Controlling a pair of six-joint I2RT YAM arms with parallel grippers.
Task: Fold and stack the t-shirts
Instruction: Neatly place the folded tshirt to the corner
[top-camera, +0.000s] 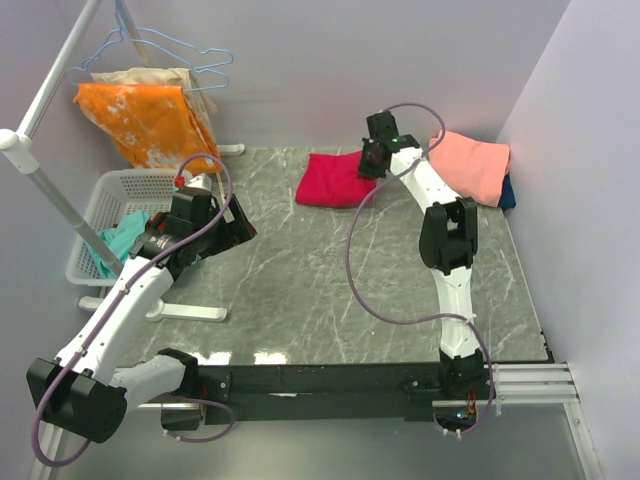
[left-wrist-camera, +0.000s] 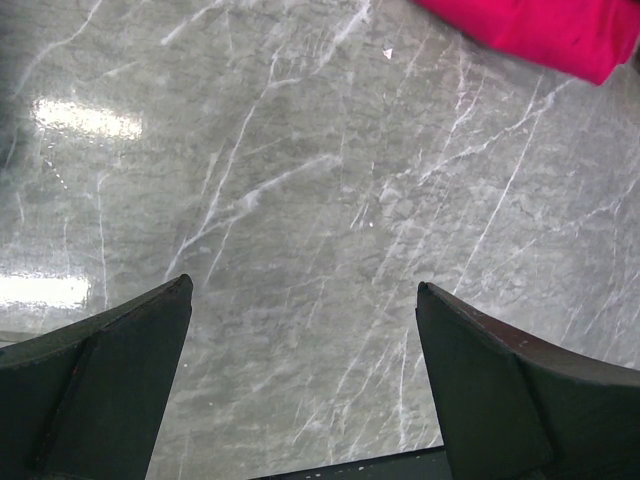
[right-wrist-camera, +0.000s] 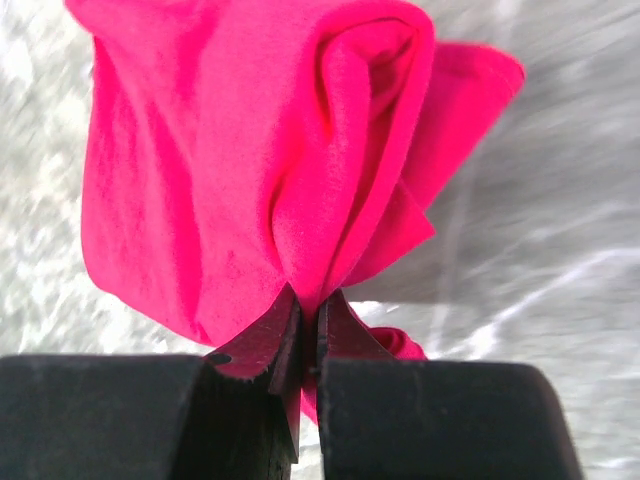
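Red t-shirt (top-camera: 335, 180) pinched at the far side of the table (top-camera: 300, 300); fold at risk.
Top: three shirts are counted, one red, one pink t-shirt (top-camera: 472, 165) on one blue t-shirt (top-camera: 508, 192). Left wrist: the left gripper (left-wrist-camera: 305, 300) is spread wide, empty. Right wrist: the right gripper (right-wrist-camera: 308, 310) is clamped on a thin red ridge, so the fold could be dragged open.

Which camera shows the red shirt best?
Top external: it shows most of the red shirt on the table. Right wrist shows only a bunched fold pinched by its fingers; left wrist catches just an edge.
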